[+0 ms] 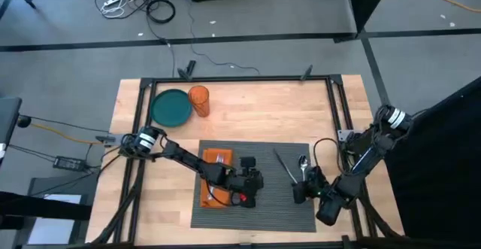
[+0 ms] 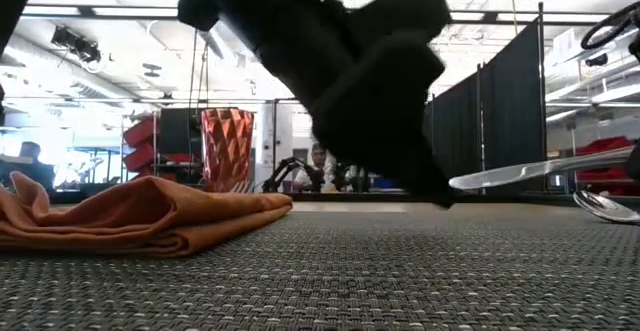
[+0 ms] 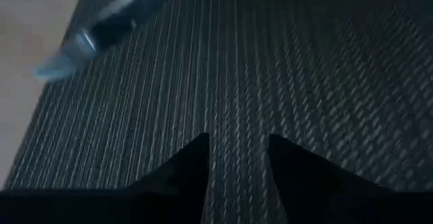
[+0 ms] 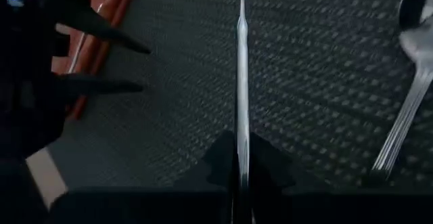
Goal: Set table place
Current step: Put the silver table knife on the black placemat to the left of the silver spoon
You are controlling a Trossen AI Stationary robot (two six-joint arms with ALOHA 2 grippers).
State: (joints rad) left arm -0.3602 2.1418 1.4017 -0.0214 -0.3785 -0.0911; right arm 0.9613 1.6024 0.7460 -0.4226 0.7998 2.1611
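Take the placemat point(image 1: 255, 204) as your reference: it lies flat on the table point(image 1: 248, 117), at the table's near-centre, dark grey with fine ribbed stripes. On the placemat's left portion you will find the orange napkin point(image 1: 216, 177), folded and lying flat; in the low view it point(image 2: 140, 221) rests directly on the ribbed weave. The left gripper point(image 1: 252, 181) is positioned over the middle of the placemat, just beside the napkin's right edge; in its wrist view the two dark fingers point(image 3: 196, 176) stand a narrow gap apart with nothing between them, only the mat's weave point(image 3: 270, 82) showing below. The right gripper point(image 1: 304, 189) is at the placemat's right portion, and its fingers are closed on the handle of the knife point(image 4: 241, 82), which extends straight ahead of them over the mat. In the low view the knife point(image 2: 540, 171) is raised clear of the mat surface, roughly level. The spoon point(image 1: 303, 162) lies on the placemat's right portion, just beside the knife. Beyond the placemat's far left corner, on bare wood, you will see the teal plate point(image 1: 171, 107) and the orange cup point(image 1: 199, 100), the cup just beside the plate's right rim.
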